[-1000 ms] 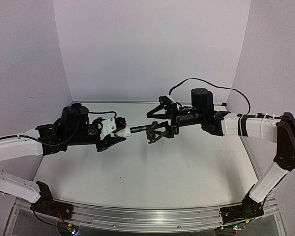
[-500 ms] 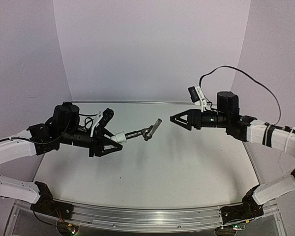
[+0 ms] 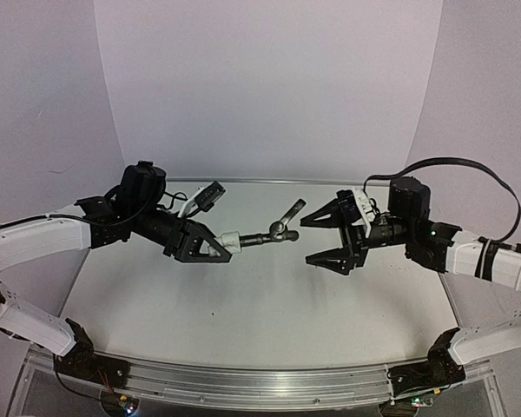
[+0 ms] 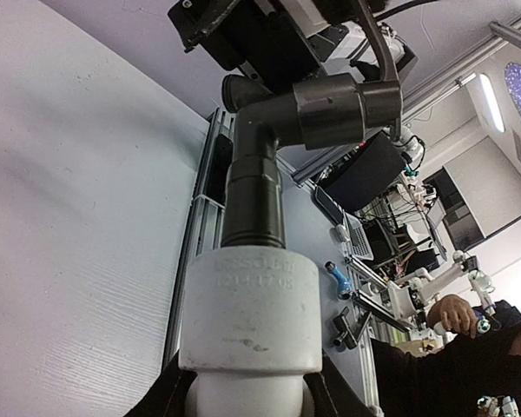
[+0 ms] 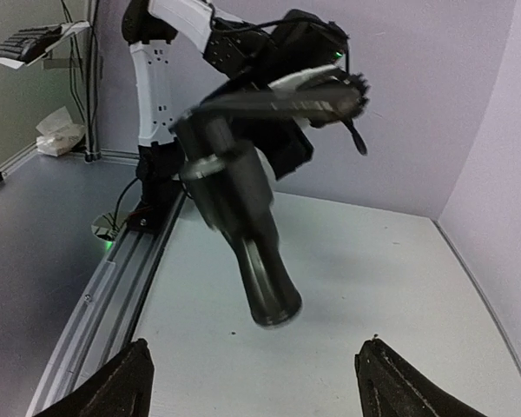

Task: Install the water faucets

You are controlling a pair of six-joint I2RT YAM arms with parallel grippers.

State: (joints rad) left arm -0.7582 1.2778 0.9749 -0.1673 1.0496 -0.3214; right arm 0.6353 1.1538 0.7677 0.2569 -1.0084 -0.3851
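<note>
The water faucet (image 3: 276, 232), dark grey metal with a thin lever slanting up to the right, hangs above the table. Its stem sits in a white plastic fitting (image 3: 230, 241). My left gripper (image 3: 215, 247) is shut on that fitting. In the left wrist view the fitting (image 4: 250, 304) fills the bottom and the faucet (image 4: 259, 174) rises from it. My right gripper (image 3: 308, 241) stands open just right of the faucet, apart from it. In the right wrist view the faucet's dark end (image 5: 262, 261) points between the wide-apart fingertips (image 5: 126, 378), blurred.
The white table (image 3: 260, 304) lies below both arms, with an aluminium rail (image 3: 243, 382) along its near edge. Pale purple walls (image 3: 269, 87) close in the back and sides. The right arm's cable (image 3: 469, 169) loops above its wrist.
My left gripper has carried the fitting and faucet up and to the right. My right gripper drew back from the faucet, then came toward the front, ending open beside it.
</note>
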